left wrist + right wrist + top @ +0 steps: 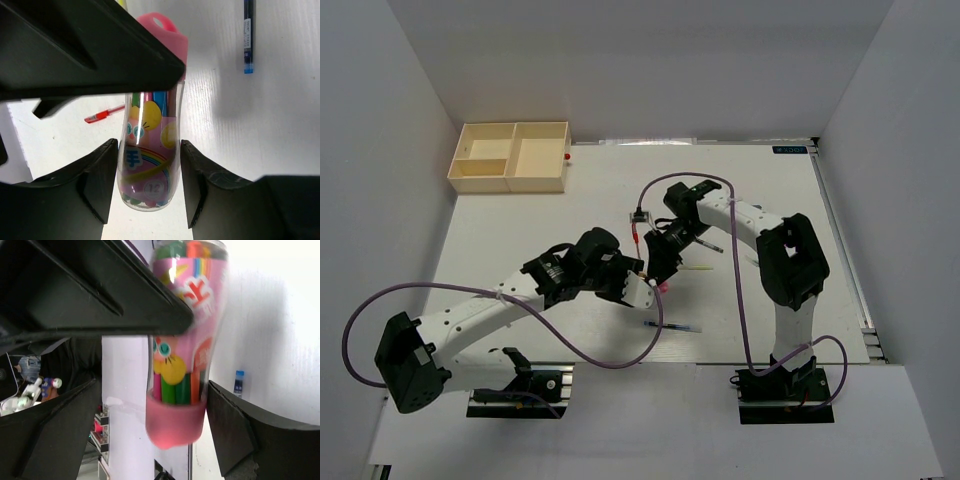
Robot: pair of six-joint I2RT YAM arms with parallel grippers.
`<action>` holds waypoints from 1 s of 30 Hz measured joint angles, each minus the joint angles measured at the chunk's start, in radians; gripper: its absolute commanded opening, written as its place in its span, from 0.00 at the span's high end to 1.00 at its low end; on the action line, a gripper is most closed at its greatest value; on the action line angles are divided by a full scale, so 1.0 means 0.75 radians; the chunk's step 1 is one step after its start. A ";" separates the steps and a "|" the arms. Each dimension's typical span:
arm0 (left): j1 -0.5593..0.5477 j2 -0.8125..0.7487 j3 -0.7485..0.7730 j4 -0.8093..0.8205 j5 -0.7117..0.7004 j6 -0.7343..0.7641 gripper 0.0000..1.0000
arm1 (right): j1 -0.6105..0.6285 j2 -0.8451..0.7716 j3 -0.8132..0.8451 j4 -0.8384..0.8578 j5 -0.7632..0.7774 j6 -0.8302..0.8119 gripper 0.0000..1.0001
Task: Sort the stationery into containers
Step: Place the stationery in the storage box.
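The left tool [149, 167] is clamped across the clear body of the pink-capped marker tube [150, 115], both fingers against it, above the middle of the counter [500, 230]. The right tool [154, 390] stands wide around the same tube, its fingers off it.

I judge this a hand-over, with the tube in the left tool's keeping. The next move calls for the right tool to back clear without knocking the tube. Then comes a carry toward 10 o'clock to the tray [538, 186], well apart.

Count, seen from overhead:
- One marker tube.
- Four loose pens on the counter around the tools: red pen [104, 116] at 12 o'clock, dark pen [708, 244] at 2, yellow-green pen [698, 268] at 3, blue pen [672, 326] at 5.
- One tray of three compartments, nothing visible inside.
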 measured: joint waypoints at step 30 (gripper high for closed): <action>0.273 0.230 0.108 -0.075 -0.232 -0.377 1.00 | -0.867 -0.127 0.347 -0.211 0.256 -0.068 0.11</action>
